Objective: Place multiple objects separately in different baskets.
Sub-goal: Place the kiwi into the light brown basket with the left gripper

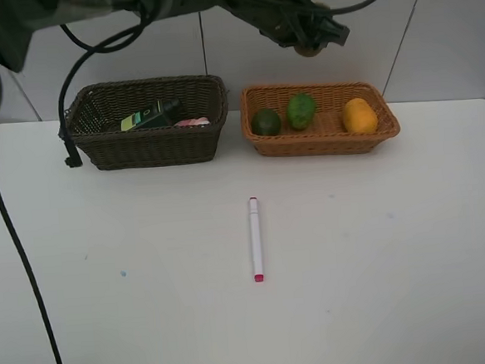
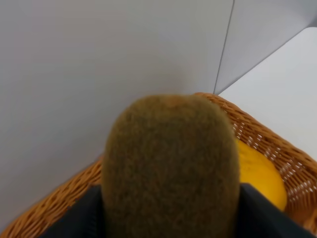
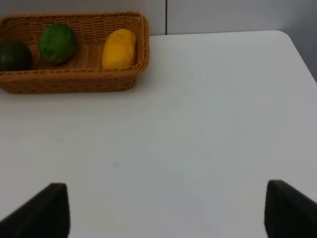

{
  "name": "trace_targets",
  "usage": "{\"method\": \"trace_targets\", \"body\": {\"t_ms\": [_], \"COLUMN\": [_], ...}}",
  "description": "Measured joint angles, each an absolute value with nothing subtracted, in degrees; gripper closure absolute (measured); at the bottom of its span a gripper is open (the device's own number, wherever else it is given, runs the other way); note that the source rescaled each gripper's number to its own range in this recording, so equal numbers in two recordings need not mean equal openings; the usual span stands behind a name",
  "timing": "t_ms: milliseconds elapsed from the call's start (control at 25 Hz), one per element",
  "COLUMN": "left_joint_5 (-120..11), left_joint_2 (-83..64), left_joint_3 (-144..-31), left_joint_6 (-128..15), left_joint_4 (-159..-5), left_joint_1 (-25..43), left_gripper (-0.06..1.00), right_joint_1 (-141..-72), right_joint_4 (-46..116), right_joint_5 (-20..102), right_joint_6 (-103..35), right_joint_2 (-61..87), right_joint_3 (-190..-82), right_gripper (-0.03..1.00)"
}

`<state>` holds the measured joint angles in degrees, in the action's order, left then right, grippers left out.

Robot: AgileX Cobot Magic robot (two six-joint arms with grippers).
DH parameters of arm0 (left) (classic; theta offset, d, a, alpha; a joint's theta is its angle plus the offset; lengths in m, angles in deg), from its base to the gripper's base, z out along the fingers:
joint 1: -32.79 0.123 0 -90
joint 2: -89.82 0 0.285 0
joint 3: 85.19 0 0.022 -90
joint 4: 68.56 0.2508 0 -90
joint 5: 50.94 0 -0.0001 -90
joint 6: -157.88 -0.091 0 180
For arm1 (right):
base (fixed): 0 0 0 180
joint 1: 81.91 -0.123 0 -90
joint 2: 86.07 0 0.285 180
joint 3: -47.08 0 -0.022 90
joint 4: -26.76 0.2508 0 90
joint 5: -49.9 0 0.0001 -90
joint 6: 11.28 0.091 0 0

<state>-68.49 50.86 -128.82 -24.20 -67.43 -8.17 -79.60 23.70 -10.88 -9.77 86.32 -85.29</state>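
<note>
My left gripper [image 1: 308, 42] reaches across the top of the scene and hangs above the light orange-tan basket [image 1: 323, 143], shut on the brown kiwi [image 2: 171, 168]. The kiwi fills the left wrist view, with the basket's rim [image 2: 262, 134] and the orange mango [image 2: 260, 171] below it. That basket holds two green round fruits [image 1: 265, 122] [image 1: 301, 110] and the mango [image 1: 359, 115]. In the dark brown basket [image 1: 148, 147] lie a dark green bottle [image 1: 150, 115] and a pink item [image 1: 192, 121]. The white-pink marker [image 1: 255, 238] lies on the table. My right gripper [image 3: 166, 208] is open over bare table.
The white table [image 1: 398, 263] ends at a grey wall behind the baskets. A black cable [image 1: 18, 248] hangs down the left side. The right wrist view shows the table's far right corner [image 3: 285, 37].
</note>
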Motion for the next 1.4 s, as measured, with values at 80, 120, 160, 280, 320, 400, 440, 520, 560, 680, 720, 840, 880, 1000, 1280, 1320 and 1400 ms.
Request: {"method": "trace_targets", "body": {"t_ms": [80, 120, 160, 280, 320, 400, 440, 520, 560, 680, 720, 840, 880, 1000, 1280, 1320, 1400], "left_joint_5": [-68.0, -67.4, -66.8, -65.6, -65.1, -64.7, -64.5, -64.4, -64.3, -64.2, -64.0, -63.8, -63.8, -63.8, -63.8, -63.8, -63.5], "left_joint_2": [54.5, 55.8, 57.3, 60.7, 61.7, 63.3, 64.2, 65.4, 65.8, 66.2, 66.2, 66.2, 66.2, 66.2, 66.2, 66.2, 66.2], "left_joint_3": [-132.2, -133.7, -134.7, -136.6, -136.9, -137.0, -137.0, -137.0, -137.0, -137.0, -137.0, -137.1, -137.1, -137.1, -137.1, -137.1, -137.1], "left_joint_6": [-24.9, -25.4, -25.7, -26.8, -26.8, -26.9, -26.9, -26.9, -26.9, -26.9, -26.9, -26.9, -26.9, -26.9, -26.9, -26.9, -27.0], "left_joint_4": [-67.4, -67.4, -67.7, -68.1, -68.6, -69.5, -70.1, -70.9, -71.0, -71.3, -71.3, -71.3, -71.3, -71.3, -72.7, -73.1, -73.5], "left_joint_1": [-8.2, -8.2, -8.2, -8.2, -8.2, -8.2, -8.2, -8.2, -8.2, -8.2, -8.2, -8.2, -8.2, -8.2, -8.2, -8.2, -8.2], "left_gripper": [0.39, 0.39, 0.39, 0.39, 0.39, 0.39, 0.39, 0.39, 0.39, 0.39, 0.39, 0.39, 0.39, 0.39, 0.39, 0.39, 0.28], "right_joint_1": [-79.6, -79.6, -79.6, -79.6, -79.6, -79.6, -79.6, -79.6, -79.6, -79.6, -79.6, -79.6, -79.6, -79.6, -79.6, -79.6, -79.6], "right_joint_4": [23.7, 23.7, 23.7, 23.7, 23.7, 23.7, 23.7, 23.7, 23.7, 23.7, 23.7, 23.7, 23.7, 23.7, 23.7, 23.7, 23.7], "right_joint_5": [-10.9, -10.9, -10.9, -10.9, -10.9, -10.9, -10.9, -10.9, -10.9, -10.9, -10.9, -10.9, -10.9, -10.9, -10.9, -10.9, -10.9], "right_joint_6": [-9.8, -9.8, -9.8, -9.8, -9.8, -9.8, -9.8, -9.8, -9.8, -9.8, -9.8, -9.8, -9.8, -9.8, -9.8, -9.8, -9.8], "right_joint_2": [86.3, 86.3, 86.3, 86.3, 86.3, 86.3, 86.3, 86.3, 86.3, 86.3, 86.3, 86.3, 86.3, 86.3, 86.3, 86.3, 86.3], "right_joint_3": [-85.3, -85.3, -85.3, -85.3, -85.3, -85.3, -85.3, -85.3, -85.3, -85.3, -85.3, -85.3, -85.3, -85.3, -85.3, -85.3, -85.3], "right_gripper": [-0.01, -0.01, -0.01, -0.01, -0.01, -0.01, -0.01, -0.01, -0.01, -0.01, -0.01, -0.01, -0.01, -0.01, -0.01, -0.01, -0.01]}}
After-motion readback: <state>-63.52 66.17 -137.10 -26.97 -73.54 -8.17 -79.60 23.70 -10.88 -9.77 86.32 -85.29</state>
